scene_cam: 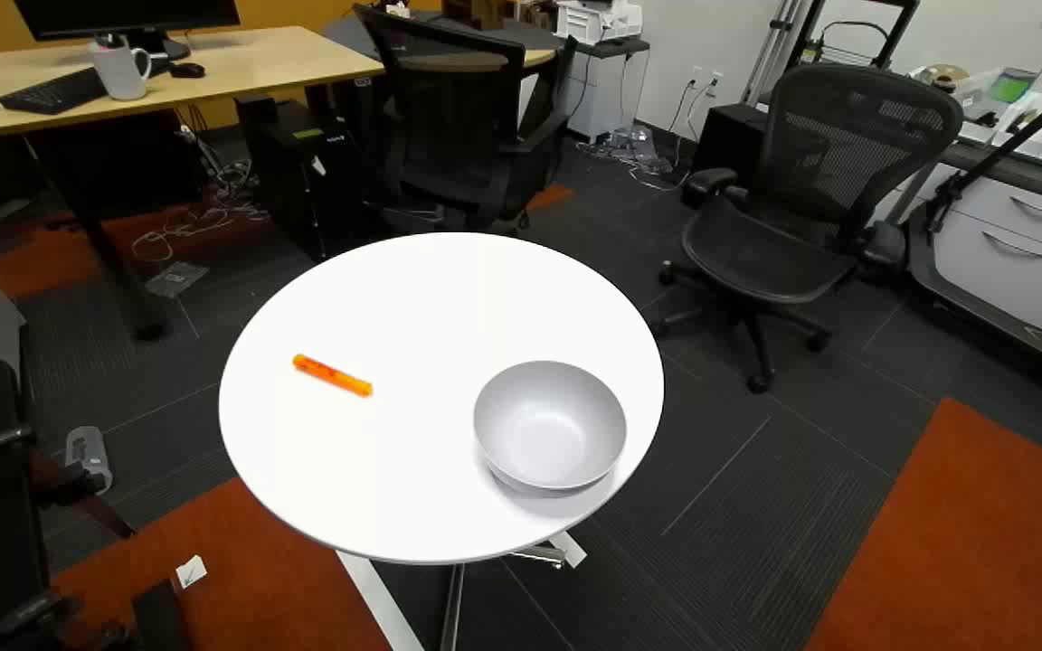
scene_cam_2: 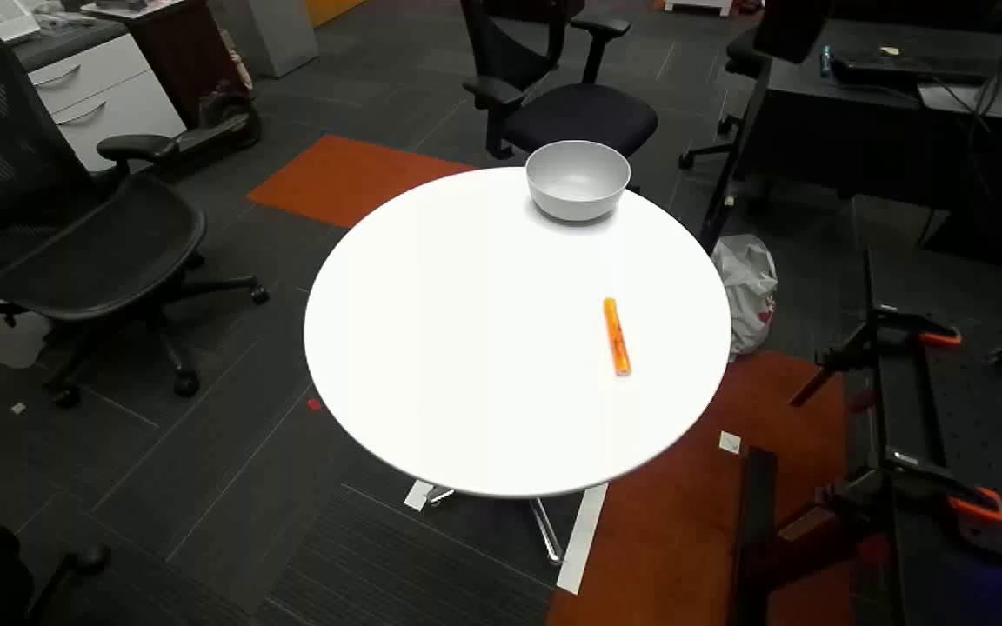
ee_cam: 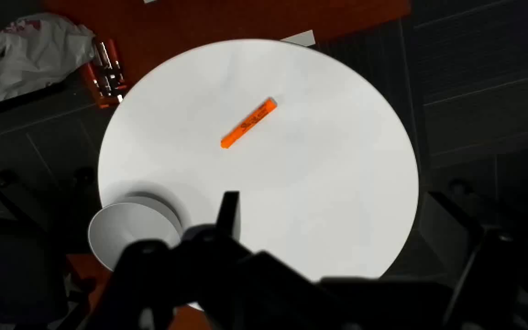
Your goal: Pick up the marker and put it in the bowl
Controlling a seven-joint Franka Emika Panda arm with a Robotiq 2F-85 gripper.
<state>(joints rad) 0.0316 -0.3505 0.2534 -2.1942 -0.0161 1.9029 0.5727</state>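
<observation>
On my feed I count 2 black fingers (ee_cam: 228, 211) on the pincer (ee_cam: 332, 193) and, facing it, 1 round white table (ee_cam: 337, 142). Beyond the pincer I get 1 thin orange stick-shaped marker (ee_cam: 249, 123); to the pincer's side, 1 round grey bowl (ee_cam: 122, 227) and, farther out, 1 white plastic bag (ee_cam: 35, 57).

In an exterior view, the marker (scene_cam: 333, 375) is lying on the left side of the bench (scene_cam: 431, 298), and the bowl (scene_cam: 550, 425) is standing by the near right rim. A chair (scene_cam: 449, 136) is standing beyond the far rim. In an exterior view, the bowl (scene_cam_2: 577, 183) is standing by the far rim, the marker lying nearer, at right. In the wrist view, the hand (ee_cam: 335, 197) is showing on the near side, partly hiding the bowl at near left; the marker is lying farther away.
</observation>
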